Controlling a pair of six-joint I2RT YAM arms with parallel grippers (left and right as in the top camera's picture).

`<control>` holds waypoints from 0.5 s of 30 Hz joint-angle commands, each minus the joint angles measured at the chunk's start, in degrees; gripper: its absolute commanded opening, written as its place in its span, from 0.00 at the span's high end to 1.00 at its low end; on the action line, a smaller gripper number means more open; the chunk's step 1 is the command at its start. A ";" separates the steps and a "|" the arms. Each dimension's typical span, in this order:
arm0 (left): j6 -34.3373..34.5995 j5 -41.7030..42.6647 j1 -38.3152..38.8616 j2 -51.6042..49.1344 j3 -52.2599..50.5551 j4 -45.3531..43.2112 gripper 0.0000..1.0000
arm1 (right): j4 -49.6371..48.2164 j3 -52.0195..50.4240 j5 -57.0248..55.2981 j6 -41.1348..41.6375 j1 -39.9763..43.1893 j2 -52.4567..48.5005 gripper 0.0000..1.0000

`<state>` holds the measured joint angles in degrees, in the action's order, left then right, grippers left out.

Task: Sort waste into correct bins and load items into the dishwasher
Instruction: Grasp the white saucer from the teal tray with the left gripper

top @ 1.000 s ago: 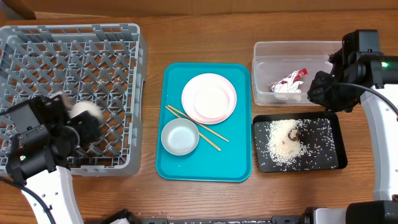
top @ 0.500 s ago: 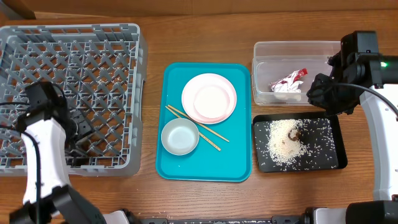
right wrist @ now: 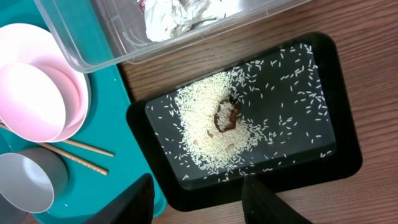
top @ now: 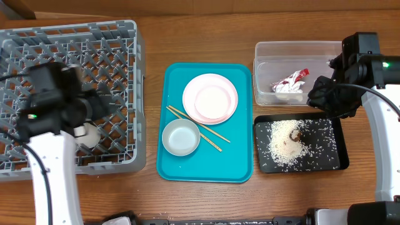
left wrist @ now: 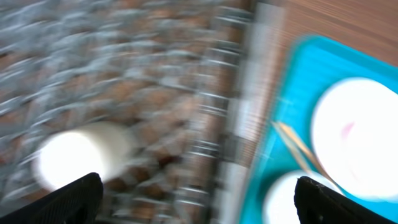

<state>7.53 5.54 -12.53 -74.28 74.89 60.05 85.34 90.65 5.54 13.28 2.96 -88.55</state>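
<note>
The waste part looks finished: the crumpled wrapper (top: pixel 289 82) lies in the clear tub (top: pixel 265 62) at the far right, and the rice (top: pixel 284 147) with the dark-brown lump (top: pixel 295 134) on top of it is spread in the black tray (top: pixel 331 159) just near of the tub. Loading has only begun. The white cup (top: pixel 89 135) lies on its side on the lattice floor of the grey dish rack (top: pixel 106 47) at the left of the tabletop (top: pixel 200 37), and it is the only item in there. The other items are on the teal tray (top: pixel 237 156) in the middle. These are the round white plate (top: pixel 194 87) with the small pinkish dish (top: pixel 212 101) sitting on it, the grey-white bowl (top: pixel 180 137) nearer, and the two chopsticks (top: pixel 209 136) lying slantwise between plate and bowl, one partly under the bowl's rim. The left tool (left wrist: pixel 198 186) hangs over the right side of the rack with its fingers spread wide and nothing between them. Its wrist view is badly blurred, but the cup shows apart from the fingers. The right tool (right wrist: pixel 202 193) hovers above the black tray, also open and empty. By my reckoning four kinds of item remain to go into the rack, so the task is not yet halfway.
</note>
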 commanded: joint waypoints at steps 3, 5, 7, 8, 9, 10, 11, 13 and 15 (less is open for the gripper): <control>0.44 3.28 22.32 -0.85 -0.98 0.15 0.00 | 0.22 1.31 -0.37 0.00 -0.09 0.68 0.52; 0.66 2.91 29.62 -3.23 -1.90 0.13 0.00 | 0.48 1.31 -0.37 0.00 -0.09 0.68 0.52; 1.60 2.84 34.45 -6.19 -2.27 0.09 0.00 | 0.63 1.31 -0.37 0.00 -0.09 0.68 0.52; 1.92 2.86 35.82 -7.34 -2.34 0.02 0.00 | 0.70 1.31 -0.37 0.00 -0.09 0.68 0.52; 2.23 2.86 37.29 -8.74 -2.43 -0.04 0.00 | 0.74 1.31 -0.37 0.00 -0.09 0.68 0.52; 2.45 2.91 39.28 -11.08 -2.45 -0.09 0.00 | 0.79 1.31 -0.37 0.00 -0.09 0.68 0.52; 2.45 2.95 40.09 -12.13 -2.45 -0.11 0.00 | 0.83 1.31 -0.37 0.00 -0.09 0.68 0.52; 2.38 3.06 42.84 -16.61 -2.45 -0.13 0.00 | 1.07 1.31 -0.35 0.00 -0.09 0.68 0.52; 2.38 3.04 44.59 -20.83 -2.45 -0.22 0.00 | 1.22 1.31 -0.37 0.00 -0.09 0.68 0.52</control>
<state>8.95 8.38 29.47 -89.78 73.03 60.01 86.56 90.65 5.56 13.26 2.96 -88.55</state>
